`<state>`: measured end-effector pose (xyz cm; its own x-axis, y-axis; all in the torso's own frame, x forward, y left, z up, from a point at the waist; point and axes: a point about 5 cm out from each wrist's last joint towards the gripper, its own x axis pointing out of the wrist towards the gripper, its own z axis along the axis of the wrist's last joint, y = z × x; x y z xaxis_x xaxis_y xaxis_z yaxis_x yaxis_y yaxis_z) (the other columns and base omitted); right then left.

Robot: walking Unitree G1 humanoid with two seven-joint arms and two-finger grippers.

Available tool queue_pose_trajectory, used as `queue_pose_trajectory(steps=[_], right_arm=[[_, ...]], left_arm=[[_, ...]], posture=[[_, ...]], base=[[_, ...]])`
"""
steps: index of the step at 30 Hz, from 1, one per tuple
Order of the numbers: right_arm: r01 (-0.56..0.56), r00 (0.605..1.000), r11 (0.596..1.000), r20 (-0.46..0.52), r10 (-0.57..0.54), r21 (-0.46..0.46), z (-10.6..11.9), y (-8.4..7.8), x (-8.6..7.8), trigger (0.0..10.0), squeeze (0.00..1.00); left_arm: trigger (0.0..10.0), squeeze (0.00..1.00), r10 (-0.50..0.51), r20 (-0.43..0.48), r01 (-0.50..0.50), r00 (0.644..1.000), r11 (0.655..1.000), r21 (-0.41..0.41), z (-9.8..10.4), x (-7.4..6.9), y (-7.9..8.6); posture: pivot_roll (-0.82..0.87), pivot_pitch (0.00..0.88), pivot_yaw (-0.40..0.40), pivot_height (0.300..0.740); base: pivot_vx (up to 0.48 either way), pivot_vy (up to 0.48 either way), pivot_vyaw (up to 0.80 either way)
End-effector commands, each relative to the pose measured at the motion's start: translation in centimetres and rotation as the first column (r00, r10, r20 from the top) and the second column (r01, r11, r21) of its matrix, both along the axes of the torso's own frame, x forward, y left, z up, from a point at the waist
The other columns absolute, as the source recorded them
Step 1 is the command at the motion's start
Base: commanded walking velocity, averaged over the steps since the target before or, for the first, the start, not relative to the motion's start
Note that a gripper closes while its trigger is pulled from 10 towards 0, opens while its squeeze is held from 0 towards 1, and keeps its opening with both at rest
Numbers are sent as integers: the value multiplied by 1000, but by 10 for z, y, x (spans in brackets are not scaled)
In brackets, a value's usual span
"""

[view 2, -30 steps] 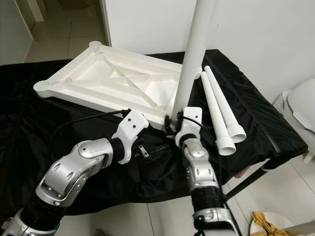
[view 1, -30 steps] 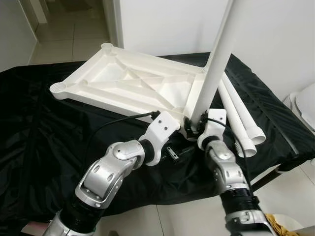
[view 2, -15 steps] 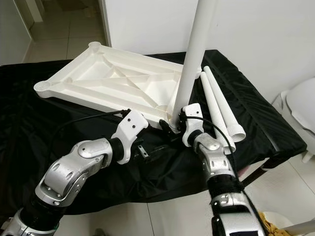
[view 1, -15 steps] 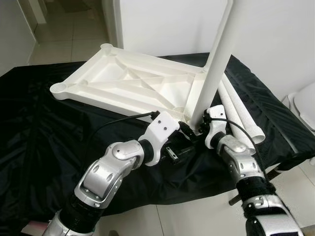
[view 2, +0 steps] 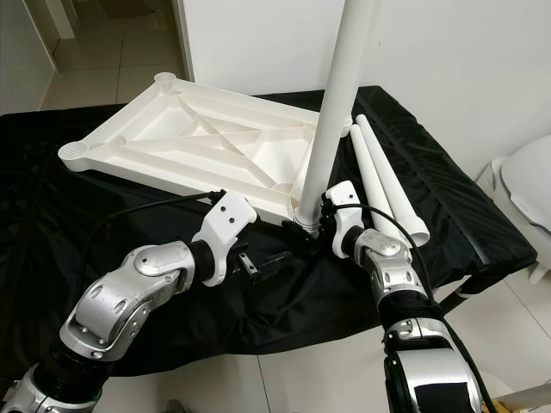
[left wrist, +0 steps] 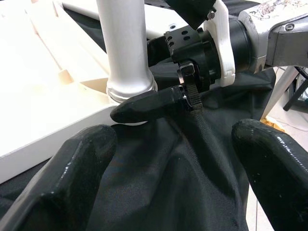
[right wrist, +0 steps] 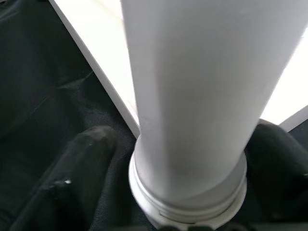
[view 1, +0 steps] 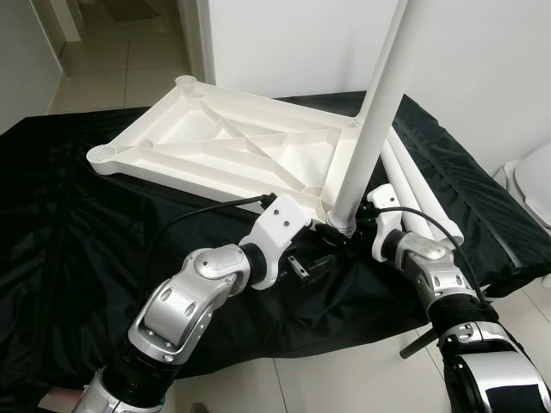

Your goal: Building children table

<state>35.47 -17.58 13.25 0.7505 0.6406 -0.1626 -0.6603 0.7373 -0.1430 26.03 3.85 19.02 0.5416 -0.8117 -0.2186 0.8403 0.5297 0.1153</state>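
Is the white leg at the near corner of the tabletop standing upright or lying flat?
Upright. The leg rises from the corner of the upside-down tabletop; the right tool grips its base.

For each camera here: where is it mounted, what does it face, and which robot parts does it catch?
Left eye and right eye: head, looking down at the upturned white tabletop on black cloth; both silver arms show.
Left wrist: along the left gripper toward the upright leg and the right gripper.
Right wrist: close on the leg's base, fingers either side.
Shared: that leg.
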Motion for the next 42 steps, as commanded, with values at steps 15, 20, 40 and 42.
queue_pose_trajectory(steps=[15, 20, 40, 42], right_arm=[[-40, 998, 999, 39, 40, 16, 5, -8, 2, 10000, 0], [-19, 997, 999, 80, 16, 40, 14, -10, 6, 10000, 0], [-47, 993, 999, 111, 44, 24, 17, -3, 10, 10000, 0], [-51, 993, 999, 105, 49, 18, 16, -3, 10, 10000, 0]], left_arm=[[10000, 0, -3, 0, 3, 1000, 1000, 6, 2, 0, 0], [10000, 0, -9, -2, 9, 1000, 1000, 5, 2, -1, -1], [10000, 0, -2, -3, 2, 1000, 1000, 4, 2, 0, 0], [10000, 0, -2, -3, 2, 1000, 1000, 4, 2, 0, 0]], posture=[[-67, 53, 21, 740], [-68, 54, 21, 740], [-62, 54, 16, 740], [-61, 54, 16, 740]], base=[[0, 0, 0], [0, 0, 0], [0, 0, 0], [0, 0, 0]])
